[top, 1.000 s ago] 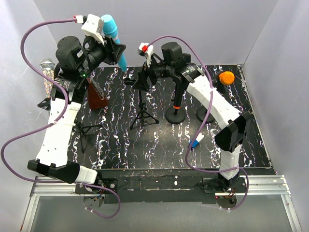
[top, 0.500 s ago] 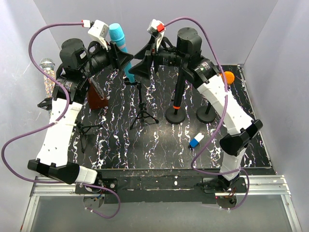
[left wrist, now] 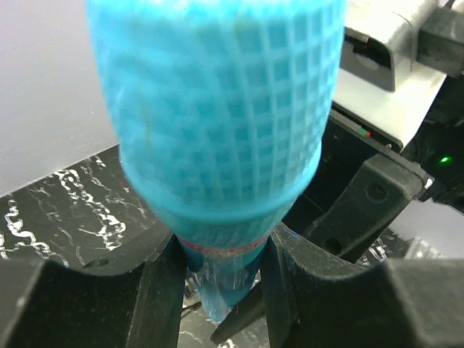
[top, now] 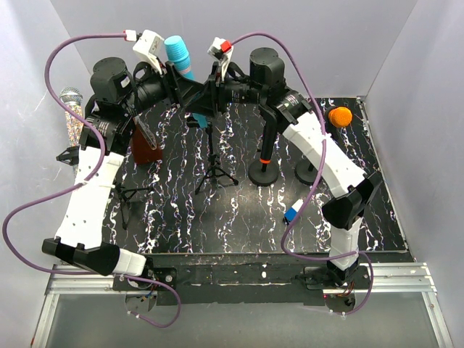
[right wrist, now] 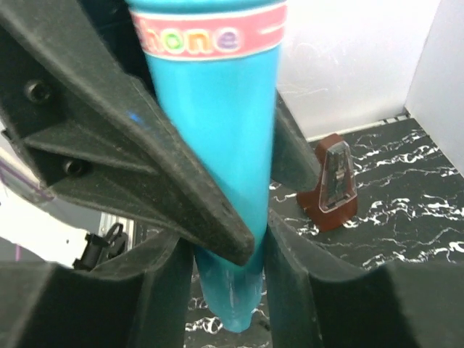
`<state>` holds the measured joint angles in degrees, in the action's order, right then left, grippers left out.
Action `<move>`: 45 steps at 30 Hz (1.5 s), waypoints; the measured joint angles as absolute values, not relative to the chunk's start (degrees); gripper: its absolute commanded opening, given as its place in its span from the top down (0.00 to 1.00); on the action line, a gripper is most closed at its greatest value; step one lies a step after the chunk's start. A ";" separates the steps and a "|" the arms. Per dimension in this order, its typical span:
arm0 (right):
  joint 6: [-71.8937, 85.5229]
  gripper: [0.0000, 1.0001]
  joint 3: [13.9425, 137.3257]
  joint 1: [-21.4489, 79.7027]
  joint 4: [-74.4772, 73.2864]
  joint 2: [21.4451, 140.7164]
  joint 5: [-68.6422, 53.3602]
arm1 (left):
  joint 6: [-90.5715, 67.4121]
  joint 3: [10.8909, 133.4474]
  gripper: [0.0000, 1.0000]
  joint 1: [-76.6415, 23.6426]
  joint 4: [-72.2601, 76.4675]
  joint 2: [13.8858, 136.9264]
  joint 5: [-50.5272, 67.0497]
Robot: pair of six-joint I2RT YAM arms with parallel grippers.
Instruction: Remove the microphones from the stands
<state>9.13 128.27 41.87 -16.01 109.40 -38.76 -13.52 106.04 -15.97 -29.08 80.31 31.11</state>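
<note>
Up at the top centre-left of the overhead view, the turquoise plastic toy microphone (top: 176, 52) with a mesh-patterned head is in the air above the back of the black marbled bench (top: 239, 217). Its tail hangs just above the top of the thin black tripod stand (top: 212, 156) and looks free of it.

The left gripper (left wrist: 221, 272) is pinching the microphone's handle just below the head. The right gripper (right wrist: 230, 283) has its fingers either side of the lower, narrowing end of the same handle, right up against it. I cannot tell whether they are actually pressing. The two grippers crowd each other, and one left finger crosses the right wrist view.

To my eye the microphone is light, hollow and stiff, so weight should be no trouble. The handle is glossy and tapers downward, so a pinch near the tip could squirt off. The better hold looks to be higher, on the thicker part near the pink lettered band (right wrist: 210, 32), where the flare of the head would stop it sliding through.
</note>
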 measured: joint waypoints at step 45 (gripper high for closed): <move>-15.20 0.99 67.88 -14.06 -49.19 68.07 2.85 | 3.07 100.12 0.02 -16.78 -29.82 77.54 19.64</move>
